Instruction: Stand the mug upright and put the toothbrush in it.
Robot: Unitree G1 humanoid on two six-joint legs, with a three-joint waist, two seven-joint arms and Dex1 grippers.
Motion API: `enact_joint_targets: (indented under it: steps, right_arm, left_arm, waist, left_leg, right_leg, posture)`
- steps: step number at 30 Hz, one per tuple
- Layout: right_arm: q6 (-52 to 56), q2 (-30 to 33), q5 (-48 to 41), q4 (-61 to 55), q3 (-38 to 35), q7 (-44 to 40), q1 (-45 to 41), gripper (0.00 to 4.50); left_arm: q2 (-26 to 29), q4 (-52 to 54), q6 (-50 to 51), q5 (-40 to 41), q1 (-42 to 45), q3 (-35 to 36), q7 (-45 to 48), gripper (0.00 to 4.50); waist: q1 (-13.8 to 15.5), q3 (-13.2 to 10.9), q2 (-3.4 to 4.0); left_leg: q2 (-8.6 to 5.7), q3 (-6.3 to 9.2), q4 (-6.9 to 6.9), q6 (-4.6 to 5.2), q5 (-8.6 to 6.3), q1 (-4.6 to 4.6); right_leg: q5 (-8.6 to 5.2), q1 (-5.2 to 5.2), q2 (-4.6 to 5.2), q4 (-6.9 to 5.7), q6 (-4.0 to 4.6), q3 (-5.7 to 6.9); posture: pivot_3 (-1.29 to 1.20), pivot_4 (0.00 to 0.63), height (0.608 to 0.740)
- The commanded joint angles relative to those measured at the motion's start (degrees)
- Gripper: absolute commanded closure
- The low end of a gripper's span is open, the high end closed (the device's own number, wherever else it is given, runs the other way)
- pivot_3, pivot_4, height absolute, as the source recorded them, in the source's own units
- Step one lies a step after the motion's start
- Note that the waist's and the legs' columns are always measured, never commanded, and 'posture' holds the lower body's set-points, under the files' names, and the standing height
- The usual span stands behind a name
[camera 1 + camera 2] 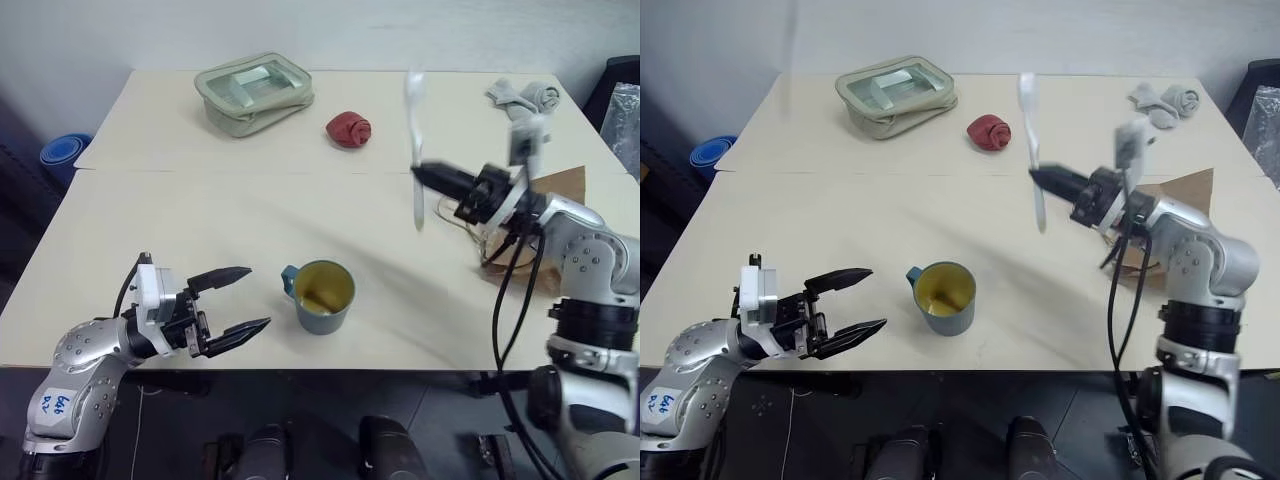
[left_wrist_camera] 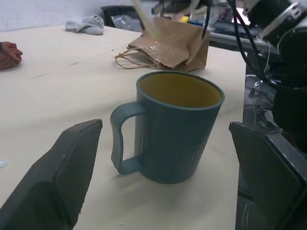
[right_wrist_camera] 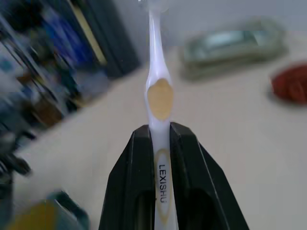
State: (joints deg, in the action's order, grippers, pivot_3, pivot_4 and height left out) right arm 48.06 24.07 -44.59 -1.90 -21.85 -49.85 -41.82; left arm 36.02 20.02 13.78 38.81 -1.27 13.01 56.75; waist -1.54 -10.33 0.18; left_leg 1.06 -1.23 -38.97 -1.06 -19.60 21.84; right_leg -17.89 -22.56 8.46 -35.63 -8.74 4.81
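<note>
Left tool (image 1: 243,299) gapes beside mug (image 1: 321,297); toothbrush (image 1: 415,150) blurred.

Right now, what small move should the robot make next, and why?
Probably carry the toothbrush, clamped in the right gripper, over the mug and lower it in. The mug already stands upright, mouth open, and the open left gripper waits beside it.

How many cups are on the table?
1. The mug stands upright near the table's front edge, just beside the open left gripper. None seems hidden, though the pouch could hide something.
</note>
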Motion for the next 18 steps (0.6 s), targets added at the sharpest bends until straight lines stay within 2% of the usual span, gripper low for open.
enact_joint_targets:
  steps: [1, 4, 8, 12, 16, 18]
  right_arm:
    - [-7.5, -5.3, -5.0, -12.4, 3.1, -3.6, 4.5, 4.38]
    - [-13.3, -9.4, -2.7, -17.6, 10.2, -5.5, 9.0, 4.38]
    - [-26.6, -11.3, 5.5, -16.4, 18.5, -12.1, 16.5, 4.38]
    - [-36.4, -12.1, 10.6, -11.0, 22.9, -16.1, 19.4, 4.38]
    - [-39.7, -12.9, 12.8, -6.8, 24.2, -15.7, 19.7, 4.38]
    - [-41.7, -12.4, 13.4, -6.3, 23.9, -16.1, 19.9, 3.63]
  left_arm:
    - [-0.3, 1.7, 1.0, 2.2, 0.5, -0.2, 0.7, 0.0]
    - [0.0, 1.6, 1.9, 2.2, 1.5, -1.1, 1.2, 0.0]
    - [0.5, 2.0, 3.1, 2.1, 2.7, -2.0, 1.8, 0.0]
    - [1.1, 1.6, 3.7, 1.9, 3.0, -1.8, 2.2, 0.0]
    - [1.5, 1.4, 3.7, 1.6, 2.8, -1.4, 2.4, 0.0]
    - [1.8, 1.4, 3.5, 1.2, 2.3, -1.0, 2.4, 0.0]
  waist:
    - [0.0, 0.0, 0.01]
    - [0.1, 0.0, 0.01]
    - [0.2, 0.0, 0.0]
    - [0.1, 0.0, 0.0]
    - [0.0, 0.0, 0.0]
    - [-0.1, 0.0, 0.0]
  left_leg:
    - [0.0, 0.03, 0.0, 0.0, 0.0, 0.0]
    - [-0.05, 0.04, -0.01, 0.0, 0.0, 0.0]
    - [-0.07, 0.09, -0.05, 0.0, 0.0, 0.0]
    - [-0.11, 0.07, -0.05, 0.0, 0.0, 0.0]
    - [-0.06, 0.06, 0.0, -0.01, 0.01, -0.13]
    - [-0.06, 0.02, 0.06, -0.01, 0.01, -0.23]
  right_leg:
    - [0.0, 0.0, 0.0, -0.02, 0.0, 0.01]
    - [0.0, 0.01, 0.01, -0.02, 0.0, -0.01]
    - [0.0, 0.03, 0.01, -0.03, 0.0, -0.01]
    - [0.0, 0.04, 0.02, -0.02, 0.0, -0.04]
    - [0.0, 0.08, -0.01, -0.04, 0.0, -0.03]
    - [0.0, 0.13, -0.01, -0.05, 0.01, -0.05]
  posture:
    - [0.0, 0.15, 0.74]
    - [0.0, 0.15, 0.74]
    - [0.0, 0.15, 0.74]
    - [0.0, 0.15, 0.74]
    - [0.0, 0.15, 0.74]
    - [0.0, 0.15, 0.74]
